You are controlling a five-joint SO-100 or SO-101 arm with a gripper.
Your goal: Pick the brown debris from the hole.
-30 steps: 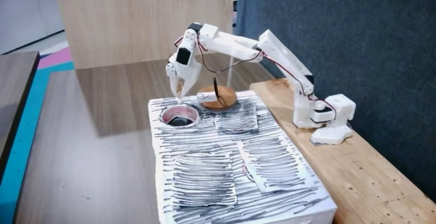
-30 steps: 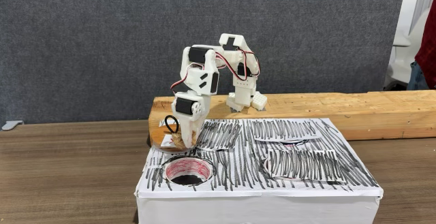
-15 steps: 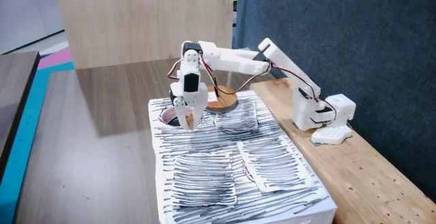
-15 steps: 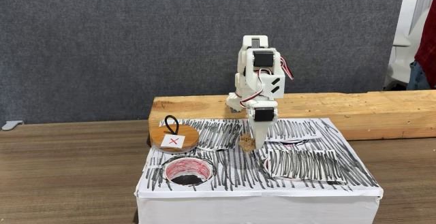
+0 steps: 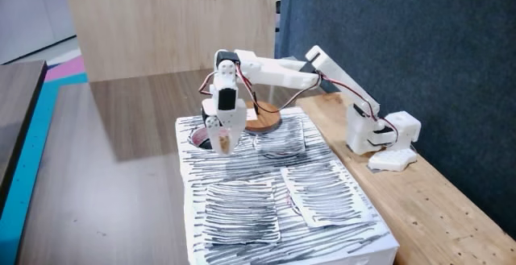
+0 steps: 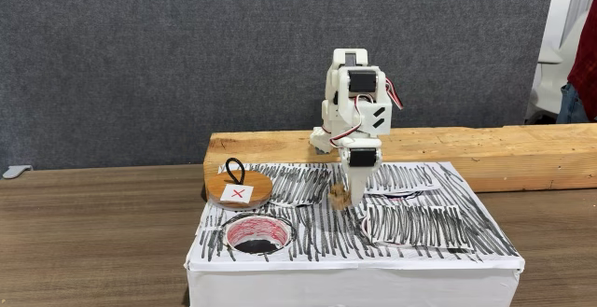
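Observation:
The brown debris is a small tan clump held at the tip of my gripper, which is starting to open just above the middle of the striped box top. The same clump hangs in the gripper in both fixed views. The hole, a dark round opening with a pale reddish rim, lies to the left of the gripper near the box's front edge. Seen from the side, the hole is partly hidden behind the gripper.
A round wooden dish with a red X label and a black loop sits at the box's back left. A wooden beam behind the box carries the arm's base. A person's red sleeve shows at the right edge.
A second ago the gripper held the clump by the wooden dish, beside the hole. It then swung to the middle of the box top and has stayed nearly still since.

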